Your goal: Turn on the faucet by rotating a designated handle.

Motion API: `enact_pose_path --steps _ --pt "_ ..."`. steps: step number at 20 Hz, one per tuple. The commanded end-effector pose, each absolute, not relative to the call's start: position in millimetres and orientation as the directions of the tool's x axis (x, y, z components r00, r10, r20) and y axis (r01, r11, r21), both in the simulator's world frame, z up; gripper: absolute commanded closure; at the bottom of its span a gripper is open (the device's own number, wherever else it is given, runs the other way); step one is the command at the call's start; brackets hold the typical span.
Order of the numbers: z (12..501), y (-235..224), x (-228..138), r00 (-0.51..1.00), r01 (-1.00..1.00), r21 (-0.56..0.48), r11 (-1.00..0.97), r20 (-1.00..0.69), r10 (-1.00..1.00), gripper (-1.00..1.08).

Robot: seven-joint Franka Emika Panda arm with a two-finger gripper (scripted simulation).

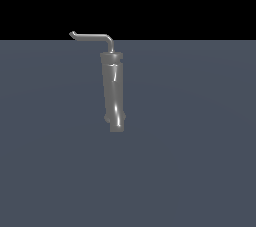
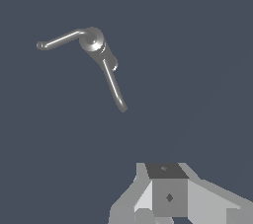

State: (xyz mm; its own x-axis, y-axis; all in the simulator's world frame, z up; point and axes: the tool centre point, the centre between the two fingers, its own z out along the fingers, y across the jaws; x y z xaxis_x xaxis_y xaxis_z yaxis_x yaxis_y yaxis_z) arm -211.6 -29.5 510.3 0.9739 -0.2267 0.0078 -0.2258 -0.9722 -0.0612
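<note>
From my exterior view I see a wide slate-blue desk (image 1: 200,161) filling the lower part of the picture, with its far edge meeting a black background. The faucet (image 1: 113,91) stands upright around the middle of the desk, well away from the near edge and both side edges. Its body is a glossy grey tube, long and slightly tapered, with a small stub at its lower end. From the top of the body rises the handle (image 1: 92,36), a thin grey rod bent in an L: it goes up a short way, then turns and runs level toward the exterior view's left, ending in a small hooked tip that shows against the black. In my wrist view I look down on the faucet (image 2: 97,45) almost end-on, so the body is strongly foreshortened, and two thin rods (image 2: 59,39) spread from it at an angle; I cannot tell for certain which of them is the handle. The gripper (image 2: 168,196) shows only as pale grey blocks at the edge of the wrist view, well apart from the faucet and touching nothing. Its fingertips are out of sight, so I cannot tell whether it is released or clenched.
</note>
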Motion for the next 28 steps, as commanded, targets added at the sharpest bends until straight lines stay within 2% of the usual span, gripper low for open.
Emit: enact_pose_path --steps 1,14,28 --pt "507 -26 -199 0.963 -0.269 -0.070 -0.961 0.000 -0.270 1.08" --pt "475 3 -124 0.852 -0.523 -0.087 -0.848 -0.052 -0.521 1.08" --pt "425 46 -52 0.651 -0.759 -0.054 -0.649 -0.086 -0.754 1.08"
